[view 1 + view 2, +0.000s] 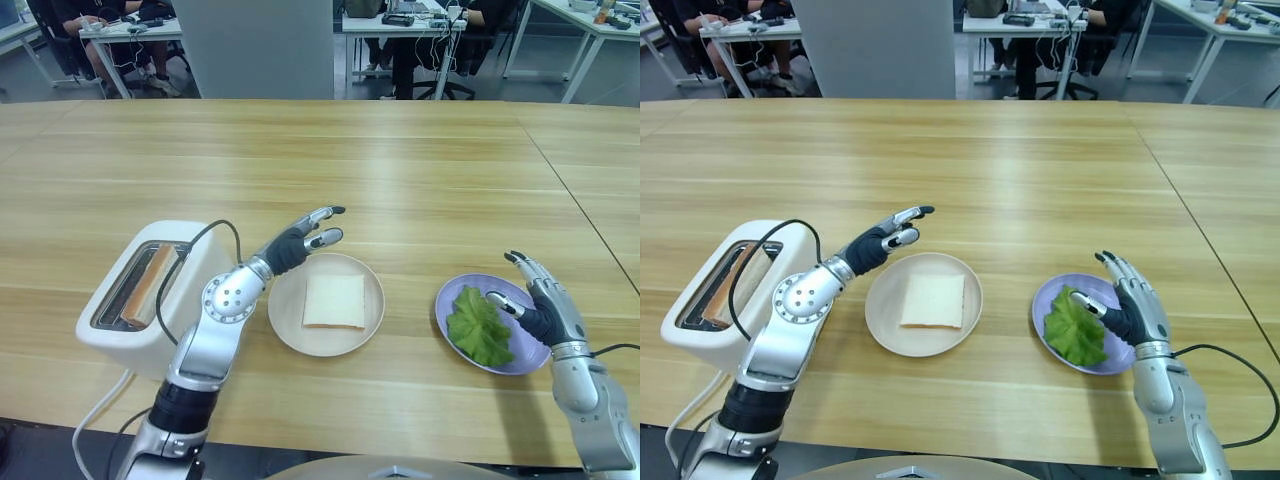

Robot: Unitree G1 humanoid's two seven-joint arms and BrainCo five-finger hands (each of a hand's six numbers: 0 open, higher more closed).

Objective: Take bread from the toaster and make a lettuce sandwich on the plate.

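A white toaster (140, 295) stands at the front left with a slice of bread (150, 283) in one of its slots. A second slice of white bread (334, 301) lies flat on the beige plate (290, 325) in the middle. My left hand (305, 235) hovers open well above the plate's far-left rim, holding nothing. To the right, a green lettuce leaf (479, 325) rests on a purple plate (526, 362). My right hand (540, 300) is open over that plate's right edge, fingertips beside the lettuce.
The wooden table (400, 170) stretches wide and bare behind the plates. My left hand's black cable (215, 235) loops over the toaster, and a white cable (95, 420) hangs off the front edge. Desks and chairs stand far behind.
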